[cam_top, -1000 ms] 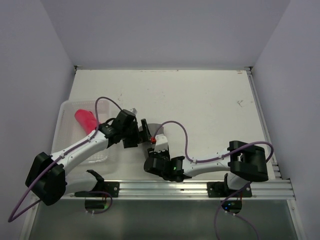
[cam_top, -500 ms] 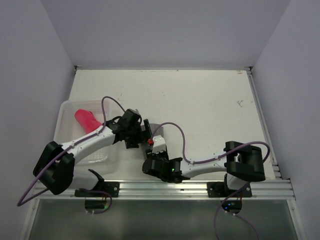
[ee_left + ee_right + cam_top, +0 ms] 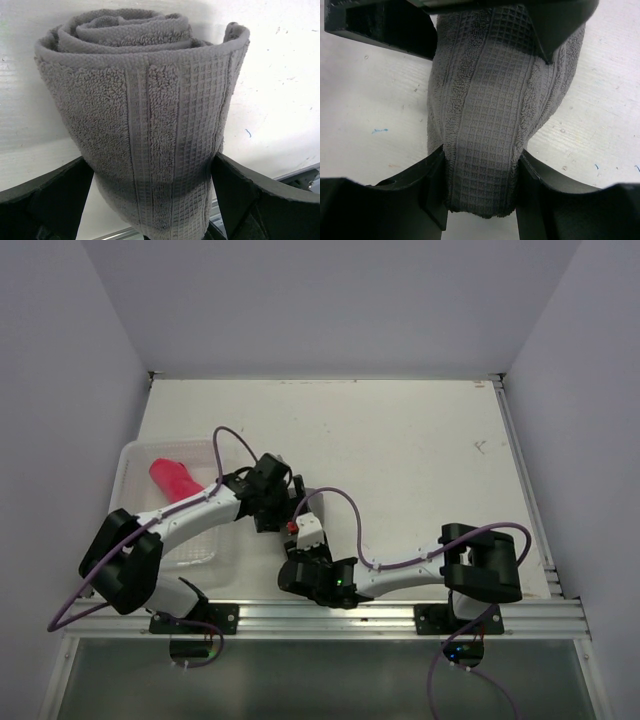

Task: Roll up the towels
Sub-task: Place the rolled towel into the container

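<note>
- Towels lay apart: the grey towel (image 3: 150, 125) was out on the table (image 3: 400, 440), and the pink towel (image 3: 172, 480) was in the basket (image 3: 128, 455) at the table's left side.
- The grey towel was wound into a thick roll; the left wrist view showed the spiral of layers at its far end and a waffle-weave band running along its length.
- The left gripper (image 3: 152, 162) had its jaws spread wide, one on each side of the roll. Its fingers (image 3: 50, 195) were right against the cloth, but the roll kept its full girth there, with no squeeze to be seen.
- The right gripper (image 3: 481, 157) was half closed and clamped on the other end of the grey towel. Between its fingers (image 3: 415, 185) the roll was pinched clearly narrower than the part above them.
- In the right wrist view, the left gripper's black fingers showed at the top, flanking the same roll, so the two grippers faced each other along it.
- From above, both arms met near the table's front, just right of the basket, and they hid most of the grey towel.
- The pink towel was a bunched lump at the basket's far end, touched by neither gripper.
</note>
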### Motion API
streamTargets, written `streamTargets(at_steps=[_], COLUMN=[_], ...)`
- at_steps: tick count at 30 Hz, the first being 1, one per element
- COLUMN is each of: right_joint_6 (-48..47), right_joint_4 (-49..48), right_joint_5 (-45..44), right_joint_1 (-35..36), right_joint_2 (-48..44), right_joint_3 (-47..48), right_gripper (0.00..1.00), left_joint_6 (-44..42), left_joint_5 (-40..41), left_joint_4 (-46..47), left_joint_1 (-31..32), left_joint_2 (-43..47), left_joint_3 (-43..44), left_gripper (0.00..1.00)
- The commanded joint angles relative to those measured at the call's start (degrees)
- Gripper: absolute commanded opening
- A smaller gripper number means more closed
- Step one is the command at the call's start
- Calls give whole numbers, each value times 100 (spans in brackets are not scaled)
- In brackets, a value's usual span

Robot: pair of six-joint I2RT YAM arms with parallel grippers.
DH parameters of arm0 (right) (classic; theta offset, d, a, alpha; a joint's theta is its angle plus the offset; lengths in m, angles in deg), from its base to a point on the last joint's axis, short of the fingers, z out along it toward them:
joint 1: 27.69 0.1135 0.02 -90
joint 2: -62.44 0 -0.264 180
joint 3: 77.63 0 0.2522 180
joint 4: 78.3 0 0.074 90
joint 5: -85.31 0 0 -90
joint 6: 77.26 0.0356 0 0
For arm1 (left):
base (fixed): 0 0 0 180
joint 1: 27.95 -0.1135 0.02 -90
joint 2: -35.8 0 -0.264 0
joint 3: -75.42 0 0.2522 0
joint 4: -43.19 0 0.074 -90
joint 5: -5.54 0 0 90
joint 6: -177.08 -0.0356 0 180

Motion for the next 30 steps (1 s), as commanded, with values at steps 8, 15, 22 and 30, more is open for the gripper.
streamTargets(at_steps=[8, 15, 22, 30], right_joint_6=[-293, -346, -381, -355], right_joint_4=[-70, -52, -61, -34], right_joint_5=[-366, -515, -700, -805], right_joint_1=[63, 81, 81, 90], right_joint_2=[129, 156, 112, -55], right_joint_3=[428, 428, 402, 288], right_gripper=[41, 42, 42, 50], left_joint_6=[-442, -697, -812, -996], left_joint_5=[749, 1022, 1057, 1303], left_joint_4=[-734, -1007, -1147, -1297], left_joint_1=[515, 673, 884, 963], left_joint_2=[-380, -784, -1109, -1339], left_joint_3=[378, 563, 589, 493], left_gripper=[97, 91, 87, 60])
